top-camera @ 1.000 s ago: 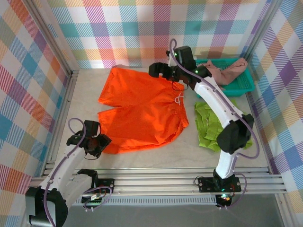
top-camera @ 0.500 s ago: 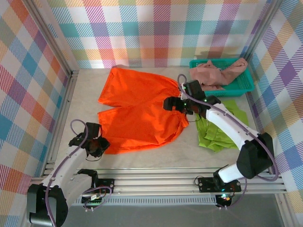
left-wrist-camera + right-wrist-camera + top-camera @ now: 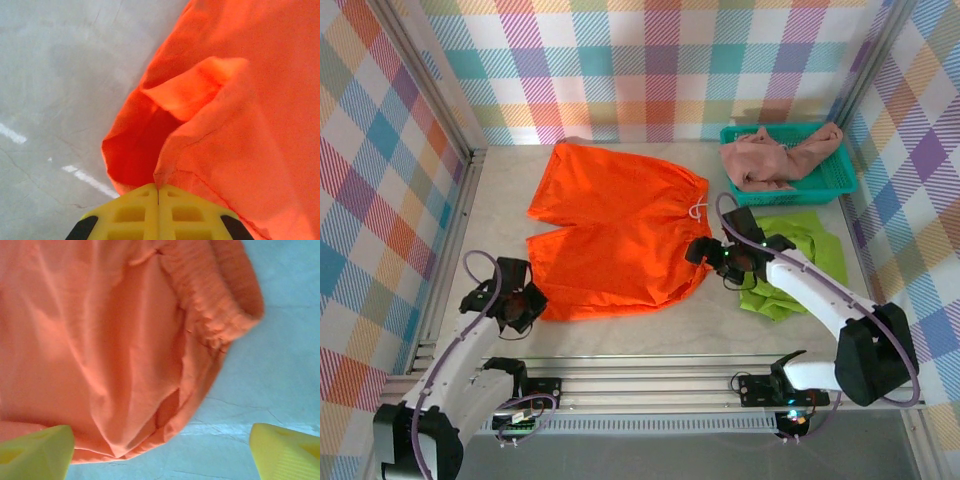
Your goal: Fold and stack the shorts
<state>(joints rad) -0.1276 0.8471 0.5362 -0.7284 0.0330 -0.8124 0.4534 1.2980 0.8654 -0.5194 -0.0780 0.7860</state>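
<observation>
The orange shorts point(image 3: 620, 235) lie spread out in the middle of the tabletop point(image 3: 500, 190), with the two legs pointing to the left side and the elastic waistband to the right side. A white drawstring point(image 3: 697, 210) shows at the waistband.

The left gripper point(image 3: 527, 305) is at the near left corner of the orange shorts, at the hem of the nearer leg. In the left wrist view its two yellow fingers point(image 3: 130, 212) are pressed together with no gap, and the hem of the fabric runs into the line where they meet, so it is closed on the orange shorts. Just beyond the fingers the cloth is raised a little and makes a fold.

The right gripper point(image 3: 705, 250) is over the near right corner of the orange shorts, beside the waistband. In the right wrist view its fingers stand wide apart, with the gathered end of the waistband and the rounded edge of the fabric between them. It holds nothing. Whether it touches the cloth I cannot tell.

The lime green shorts point(image 3: 810, 255) lie crumpled on the tabletop to the right, partly under the right arm. The pink shorts point(image 3: 770, 160) lie in the teal basket point(image 3: 835, 180) at the far right corner.
</observation>
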